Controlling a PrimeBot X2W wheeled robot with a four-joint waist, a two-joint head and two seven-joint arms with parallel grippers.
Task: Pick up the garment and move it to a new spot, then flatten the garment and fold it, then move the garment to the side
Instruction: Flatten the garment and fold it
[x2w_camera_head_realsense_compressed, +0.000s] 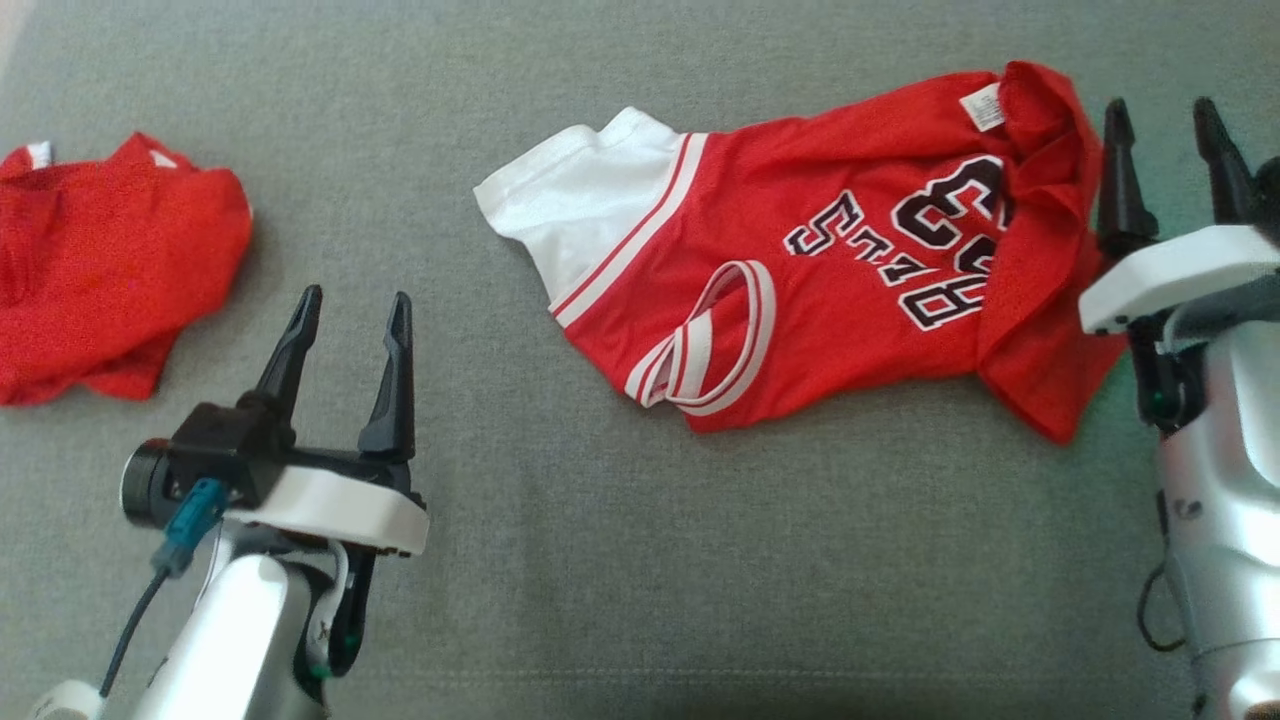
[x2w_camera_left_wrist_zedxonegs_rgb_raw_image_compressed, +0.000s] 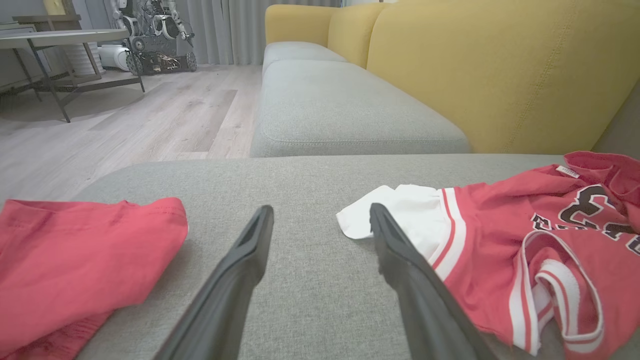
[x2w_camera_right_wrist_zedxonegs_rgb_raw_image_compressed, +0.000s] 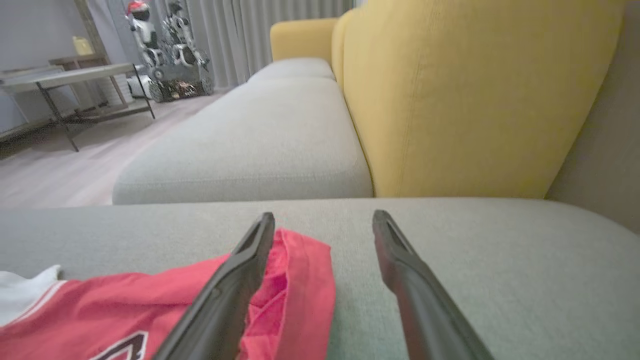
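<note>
The garment (x2w_camera_head_realsense_compressed: 820, 260) is a red jersey with black-and-white lettering and a white sleeve, lying crumpled on the grey cushion (x2w_camera_head_realsense_compressed: 620, 560). Its right edge is folded over. My right gripper (x2w_camera_head_realsense_compressed: 1170, 120) stands open just beyond that folded edge, with nothing between its fingers. In the right wrist view the jersey's red hem (x2w_camera_right_wrist_zedxonegs_rgb_raw_image_compressed: 300, 280) lies under and beside the left finger of that gripper (x2w_camera_right_wrist_zedxonegs_rgb_raw_image_compressed: 324, 220). My left gripper (x2w_camera_head_realsense_compressed: 355, 310) is open over bare cushion, left of the jersey's white sleeve (x2w_camera_left_wrist_zedxonegs_rgb_raw_image_compressed: 405, 210). The left wrist view has its fingers (x2w_camera_left_wrist_zedxonegs_rgb_raw_image_compressed: 320, 212) apart and empty.
A second red garment (x2w_camera_head_realsense_compressed: 100, 270) lies bunched at the cushion's left side, also in the left wrist view (x2w_camera_left_wrist_zedxonegs_rgb_raw_image_compressed: 75, 255). A yellow sofa back (x2w_camera_right_wrist_zedxonegs_rgb_raw_image_compressed: 470, 100) rises behind the cushion. Beyond lie another grey seat (x2w_camera_left_wrist_zedxonegs_rgb_raw_image_compressed: 340, 105), wooden floor, a table (x2w_camera_left_wrist_zedxonegs_rgb_raw_image_compressed: 60, 40) and a parked robot (x2w_camera_left_wrist_zedxonegs_rgb_raw_image_compressed: 155, 35).
</note>
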